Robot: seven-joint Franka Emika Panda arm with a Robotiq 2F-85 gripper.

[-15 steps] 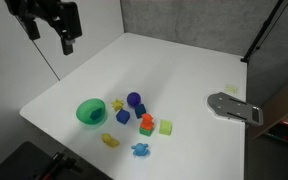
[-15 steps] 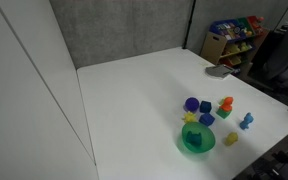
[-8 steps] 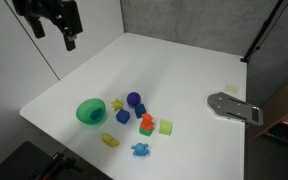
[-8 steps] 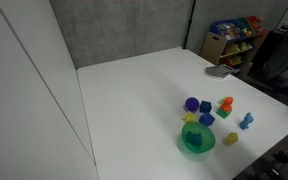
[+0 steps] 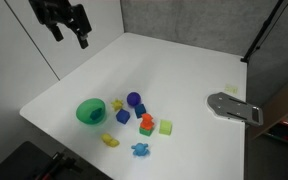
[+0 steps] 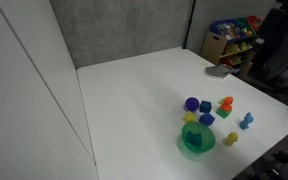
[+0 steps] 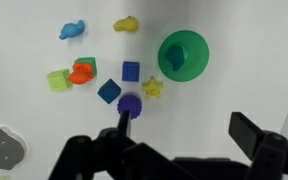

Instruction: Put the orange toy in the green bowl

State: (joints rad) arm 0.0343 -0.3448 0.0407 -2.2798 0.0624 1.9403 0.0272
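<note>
The hand (image 5: 70,37) is hanging high above the toys on the white worktop (image 5: 184,70). Its two fingers (image 5: 83,40) are standing wide apart and gripping nothing. In the wrist view the hand (image 7: 187,128) is showing the same spread, with only bare worktop between the dark fingers.

The orange toy (image 5: 147,122) is lying on a green block in the middle of the toy cluster, outside the green bowl (image 5: 91,111). In the wrist view the orange toy (image 7: 81,72) is sitting just beside a light-green cube (image 7: 58,80), seemingly touching it. The green bowl (image 7: 183,53) is standing upright at the other side of the cluster. Between the two are lying a purple ball (image 7: 131,104), two blue blocks (image 7: 131,71) and a yellow star (image 7: 152,89). A yellow toy (image 7: 127,24) and a light-blue toy (image 7: 73,32) are lying at the cluster's edge.

In an exterior view the orange toy (image 6: 225,103) is showing among the other toys, apart from the bowl (image 6: 196,140)
</note>
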